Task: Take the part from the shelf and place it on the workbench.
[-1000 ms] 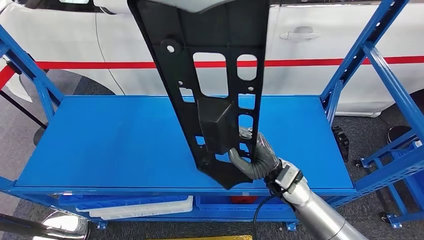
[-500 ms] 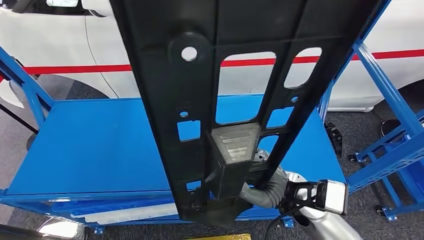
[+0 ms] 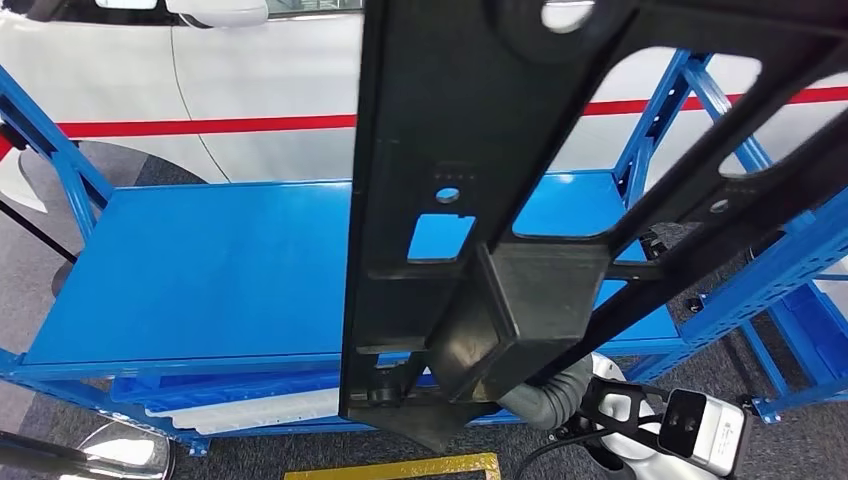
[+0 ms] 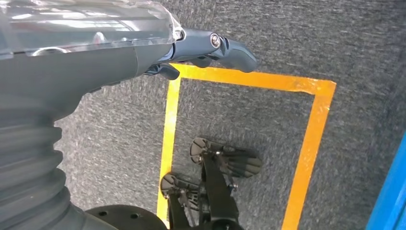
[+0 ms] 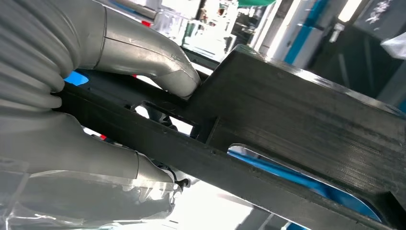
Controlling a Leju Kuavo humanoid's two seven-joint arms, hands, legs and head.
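Note:
A long black plastic part [image 3: 470, 160] with several cut-outs and a boxy bump stands upright close in front of my head camera, lifted off the blue shelf top [image 3: 230, 270]. My right hand [image 3: 548, 392] grips its lower end from behind; the part hides most of the fingers. In the right wrist view the grey thumb [image 5: 158, 60] presses on the part [image 5: 287, 129] and the palm wraps its edge. My left hand [image 4: 210, 48] hangs beside my body over the carpet, fingers loosely curled and holding nothing.
A white car [image 3: 250, 90] with a red stripe stands behind the shelf. Blue uprights [image 3: 45, 135] frame the shelf, and another blue rack [image 3: 790, 280] stands at the right. A white tray [image 3: 250, 410] lies on the lower shelf. Yellow floor tape [image 4: 311, 134] marks the carpet.
The part has risen and come much closer to the head camera, its top tilting to the right. My right hand has sunk lower in the picture and drawn back from the shelf.

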